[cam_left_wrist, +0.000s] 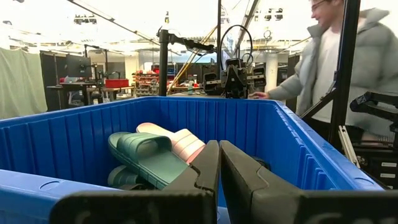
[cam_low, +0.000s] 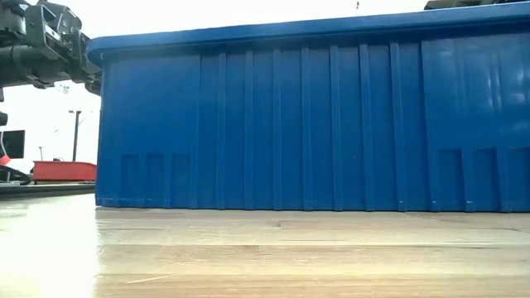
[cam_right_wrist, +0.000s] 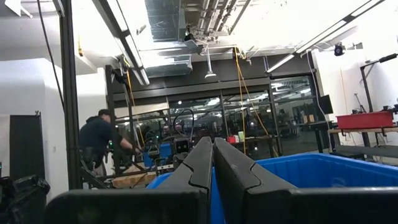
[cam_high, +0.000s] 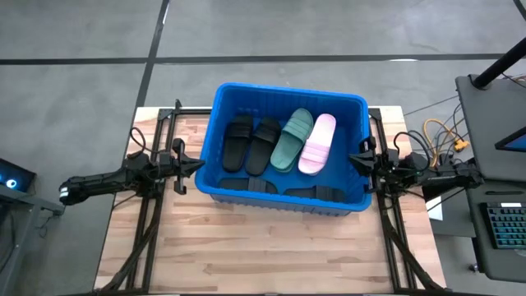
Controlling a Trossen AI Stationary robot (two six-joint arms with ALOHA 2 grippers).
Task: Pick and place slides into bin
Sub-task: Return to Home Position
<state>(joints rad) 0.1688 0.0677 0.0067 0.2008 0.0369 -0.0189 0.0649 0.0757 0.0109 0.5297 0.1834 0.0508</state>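
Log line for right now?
bin: black slides, green slide, pink slide inside | left arm: beside bin, jaws shut | right arm: beside bin, jaws shut

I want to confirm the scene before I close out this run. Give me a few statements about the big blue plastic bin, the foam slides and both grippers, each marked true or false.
1. The bright blue plastic bin stands on the wooden table between the two arms. True.
2. A pale pink foam slide lies on the table outside the bin. False: the pale pink foam slide lies inside the bin, beside the dark green foam slide.
3. The left gripper is shut and holds nothing. True.
4. The right gripper is clamped on a black slide. False: the right gripper is shut and empty, just outside the bin's right wall.
5. A black foam slide lies next to the dark green one. True.
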